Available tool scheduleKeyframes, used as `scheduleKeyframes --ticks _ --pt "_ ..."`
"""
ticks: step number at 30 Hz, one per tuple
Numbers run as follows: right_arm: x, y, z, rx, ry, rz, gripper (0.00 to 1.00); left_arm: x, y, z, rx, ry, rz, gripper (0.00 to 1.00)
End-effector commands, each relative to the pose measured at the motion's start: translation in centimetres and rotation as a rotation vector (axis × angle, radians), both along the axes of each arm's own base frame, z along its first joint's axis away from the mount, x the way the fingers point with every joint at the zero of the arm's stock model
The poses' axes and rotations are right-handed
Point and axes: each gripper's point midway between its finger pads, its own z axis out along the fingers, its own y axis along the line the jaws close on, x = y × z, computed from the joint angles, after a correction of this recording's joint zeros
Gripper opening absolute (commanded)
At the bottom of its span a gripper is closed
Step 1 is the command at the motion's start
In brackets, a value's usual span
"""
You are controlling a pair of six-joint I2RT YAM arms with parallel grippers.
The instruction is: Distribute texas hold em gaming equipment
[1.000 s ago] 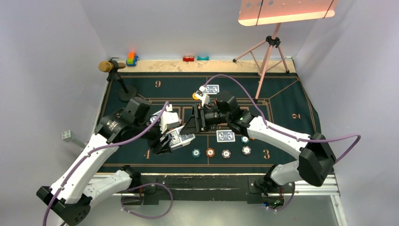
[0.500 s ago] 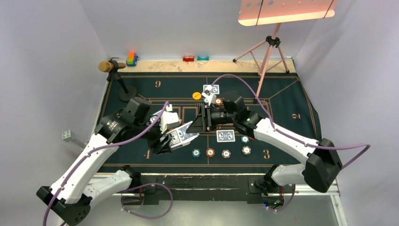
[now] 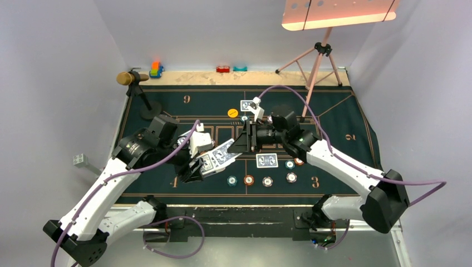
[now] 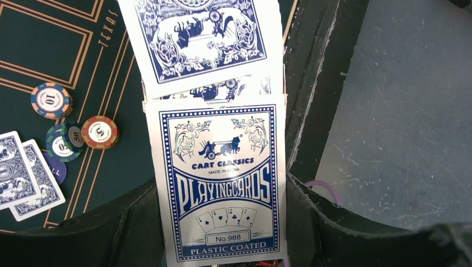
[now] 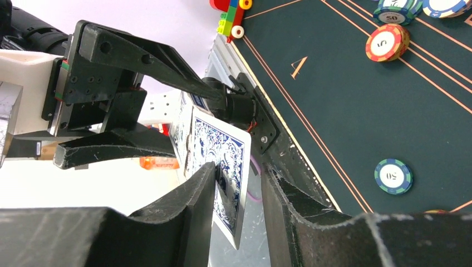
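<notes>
The left claw point(image 3: 196, 167) clamps the deck of cards point(image 3: 217, 159) left of centre in the overhead view. Its top card point(image 5: 224, 150) juts rightward into the right claw point(image 5: 240, 177), whose narrow jaws leave a gap beside it.

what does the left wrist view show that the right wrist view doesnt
Only left wrist: the deck with its printed title face, pinched in the left claw, and two cards lying on the mat. Only right wrist: the right claw straddling the protruding card, and a brick toy. Both: that blue-backed card, chips and the green mat.
</notes>
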Motion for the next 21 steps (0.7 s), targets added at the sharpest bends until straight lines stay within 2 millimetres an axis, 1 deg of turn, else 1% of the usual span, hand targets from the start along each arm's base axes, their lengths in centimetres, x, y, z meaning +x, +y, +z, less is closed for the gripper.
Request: scheduleKeyframes --ticks 1,9,16,21 --pt "0.2 -1.0 0.8 -0.003 -0.045 -0.012 0.37 0.2 -0.8 1.6 -0.067 -0.035 -0.01 0.21" --pt "0.9 -1.8 2.1 0.003 -0.081 -0.034 0.29 0.1 -0.7 1.5 -0.064 -0.033 -0.009 0.22" --pt "1.2 -2.3 3.0 0.011 -0.094 -0.052 0.18 0.1 -0.7 1.4 -0.062 -0.031 -0.007 0.22" --pt "2.1 -3.0 4.4 0.022 -0.125 -0.082 0.16 0.1 -0.7 1.4 -0.06 -0.03 -0.007 0.22"
